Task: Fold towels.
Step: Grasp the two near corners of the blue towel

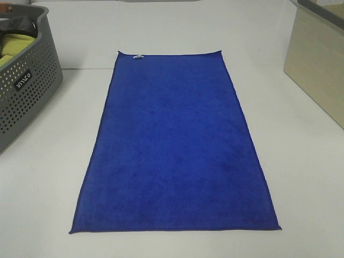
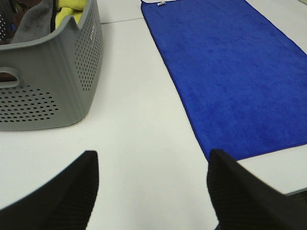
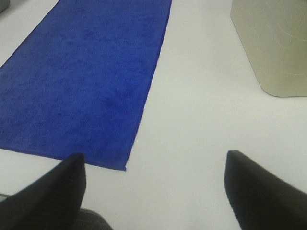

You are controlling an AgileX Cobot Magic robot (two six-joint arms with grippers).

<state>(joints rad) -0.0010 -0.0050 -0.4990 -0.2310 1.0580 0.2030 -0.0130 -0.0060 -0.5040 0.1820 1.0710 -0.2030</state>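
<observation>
towel: royal-blue towel [image 1: 174,145] lies flat and unfolded in the middle of the surface [image 1: 301,177]. White tag [image 1: 138,57] is at the far short edge.
long axis: runs straight away from the robot, so the near short hem faces both arms.
left end effector [image 2: 152,158]: jaws wide apart and empty, above bare surface just outside the near left corner. The towel lies ahead and inboard.
right end effector [image 3: 156,158]: jaws wide apart and empty. The near right corner sits just ahead, toward its inboard finger.
nearer arm: about even, one corner each. My read is a two-arm pinch on the near hem, then carry it toward the tag edge.
clutter: grey basket [image 1: 27,91] on the left and beige bin [image 1: 317,64] on the right, both apart from the towel.
</observation>
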